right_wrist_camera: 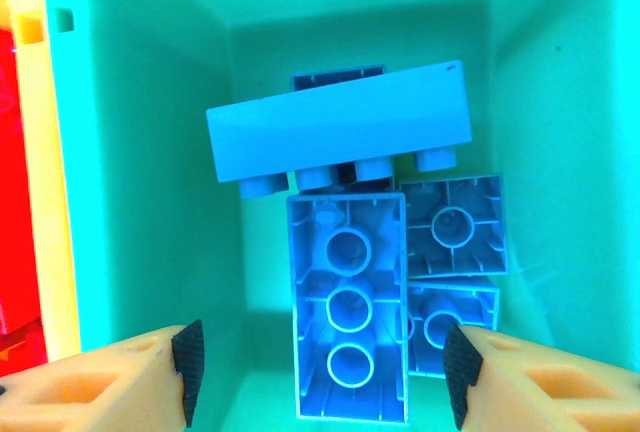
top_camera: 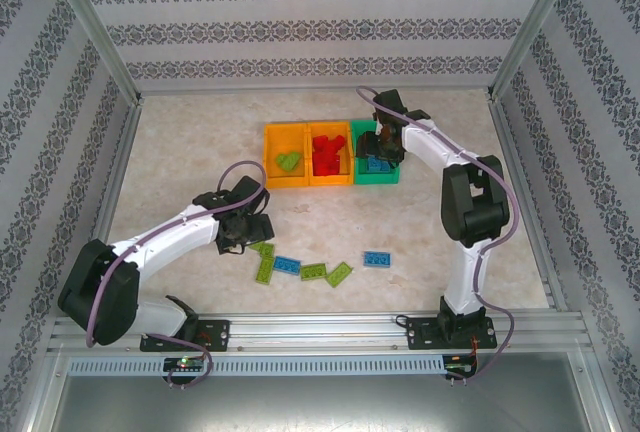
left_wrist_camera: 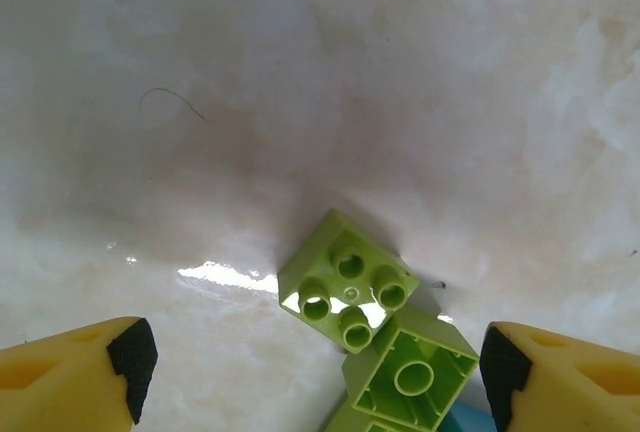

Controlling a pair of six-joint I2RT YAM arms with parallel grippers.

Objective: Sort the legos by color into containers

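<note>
**A:** Where is the left gripper (top_camera: 243, 230)?

**B:** Low over the pale marbled table top (top_camera: 180, 152), by the left end of the loose bricks. In its wrist view the yellow fingers (left_wrist_camera: 130, 357) with black pads stand wide apart, clamped on nothing. Ahead of them lies a light green square plastic brick (left_wrist_camera: 348, 292), studs up. It touches a second light green brick (left_wrist_camera: 412, 377) that is turned hollow side up and cut off by the bottom edge. A sliver of blue (left_wrist_camera: 462, 420) sits beside that one, and too little of it shows to name it.

**A:** And the right gripper (top_camera: 380, 147)?

**B:** It is above the green rectangular plastic bin (top_camera: 376, 179), the rightmost of three in a row. From overhead the arm hides much of that bin. In the wrist view the jaws are apart and hold nothing. Below them is a long blue brick (right_wrist_camera: 348, 322), hollow side up, among other blue bricks. A paler blue brick (right_wrist_camera: 340, 132) lies tilted across the pile, studs down. I cannot tell whether it rests on them.

**A:** The other bins?

**B:** The left orange plastic bin (top_camera: 270, 157) holds a light green piece (top_camera: 289, 161). The middle orange bin (top_camera: 330, 181) holds red bricks (top_camera: 328, 152), too jumbled to count. A loose blue brick (top_camera: 376, 258) and a few green and blue ones lie on the table between the arms.
</note>
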